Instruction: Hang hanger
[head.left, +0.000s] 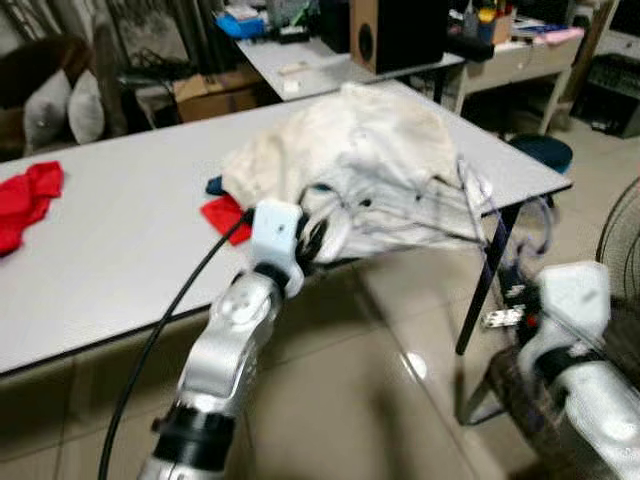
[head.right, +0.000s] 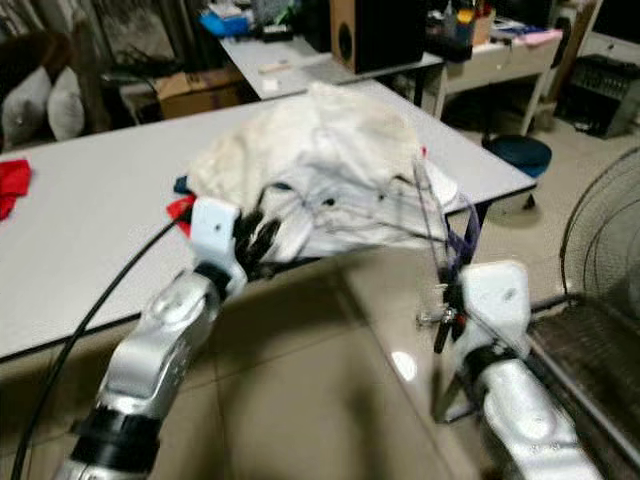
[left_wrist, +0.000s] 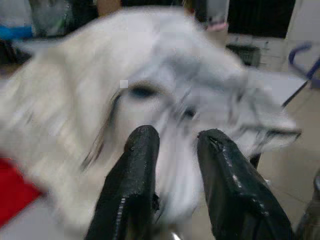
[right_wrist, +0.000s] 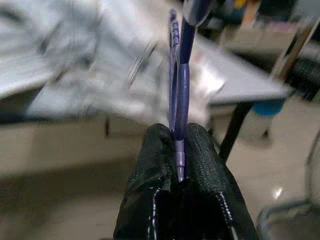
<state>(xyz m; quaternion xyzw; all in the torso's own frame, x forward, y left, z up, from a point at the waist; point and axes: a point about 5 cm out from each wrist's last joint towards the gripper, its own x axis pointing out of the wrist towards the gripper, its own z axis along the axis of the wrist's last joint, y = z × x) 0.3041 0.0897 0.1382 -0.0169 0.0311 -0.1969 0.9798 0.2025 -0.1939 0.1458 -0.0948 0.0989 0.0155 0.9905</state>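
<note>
1. Where the white table (head.left: 120, 260) runs off toward the robot's left, a crumpled red cloth (head.left: 25, 205) is seen lying on its top, well apart from everything else on it.
2. Behind that end of the table, two pale cushions (head.left: 62, 108) are seen propped on a dark seat, and a brown cardboard box (head.left: 215, 92) is placed on the floor beyond the far edge; its contents cannot be made out.
3. Near the middle of the table's front edge, the left gripper (left_wrist: 172, 150) is held against a heap of white clothes (head.left: 350, 160), its two black fingers (left_wrist: 135, 165) parted with pale fabric lying between them; whether the fabric is pinched cannot be told through the blur.
4. A small red piece of cloth (head.left: 222, 215) is partly covered by the heap, just beside the left wrist.
5. A second table (head.left: 320, 65) stands behind, on which a blue tray (head.left: 240, 22) holding small items, too blurred to name, and a dark speaker (head.left: 395, 30) are set.
6. At the table's right corner, the purple hanger (right_wrist: 179, 85) is clamped upright in the right gripper (right_wrist: 179, 150), the fingers pressed tight on its lower bar; it stands beside the overhanging edge of the clothes, off the table and above the tiled floor (head.left: 350, 400).
7. At the far right, a wire fan guard (head.right: 600, 240) is seen.
</note>
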